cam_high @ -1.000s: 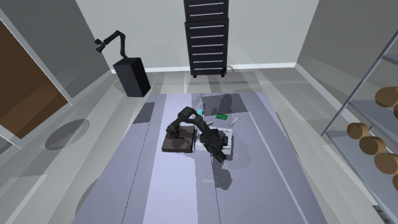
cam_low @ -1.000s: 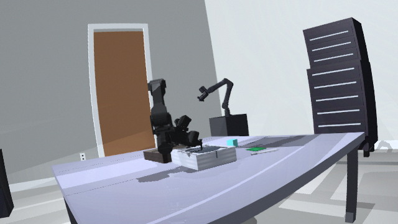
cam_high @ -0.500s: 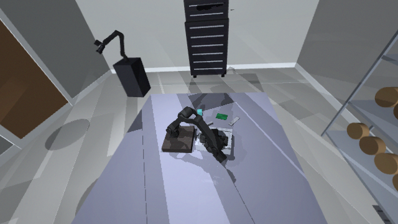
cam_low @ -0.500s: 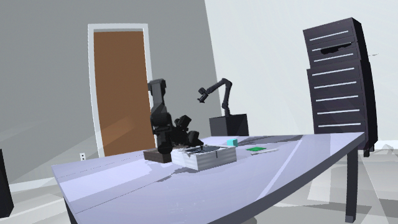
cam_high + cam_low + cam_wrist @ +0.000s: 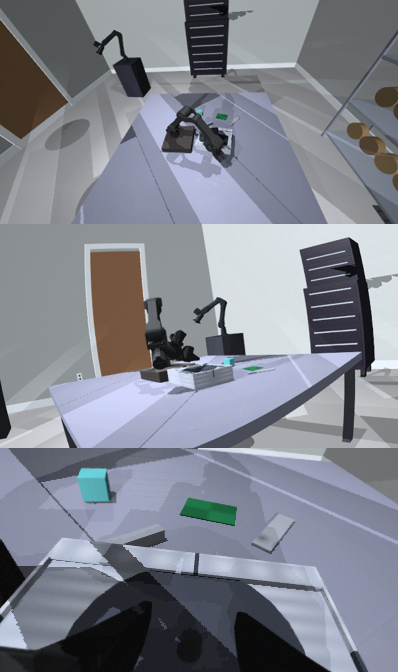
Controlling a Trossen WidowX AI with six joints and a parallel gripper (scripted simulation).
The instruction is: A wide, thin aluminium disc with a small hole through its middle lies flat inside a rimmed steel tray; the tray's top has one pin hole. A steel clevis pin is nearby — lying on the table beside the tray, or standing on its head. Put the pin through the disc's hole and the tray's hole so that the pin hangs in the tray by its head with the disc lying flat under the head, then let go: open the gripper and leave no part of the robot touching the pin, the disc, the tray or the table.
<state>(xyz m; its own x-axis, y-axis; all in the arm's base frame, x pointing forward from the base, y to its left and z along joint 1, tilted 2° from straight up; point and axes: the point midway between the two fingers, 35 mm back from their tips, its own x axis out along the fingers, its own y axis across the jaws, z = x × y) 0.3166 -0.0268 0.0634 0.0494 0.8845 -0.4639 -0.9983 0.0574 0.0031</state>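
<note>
The steel tray (image 5: pixel 202 149) (image 5: pixel 214 377) (image 5: pixel 230 568) is like a low box with a rim. The big dark disc (image 5: pixel 199 369) (image 5: pixel 272 615) lies flat inside it. The pin (image 5: pixel 189 645) shows its round head over the disc's middle; I can't tell how deep it goes. The gripper (image 5: pixel 223 137) (image 5: pixel 196 358) (image 5: pixel 193 614) is open, holding nothing. There is room between the disc and the tray's side walls. A green plate (image 5: pixel 221 116) (image 5: pixel 252 368) (image 5: pixel 209 511) lies past the far rim.

The pin's shank (image 5: pixel 189 652) is hidden from view.
</note>
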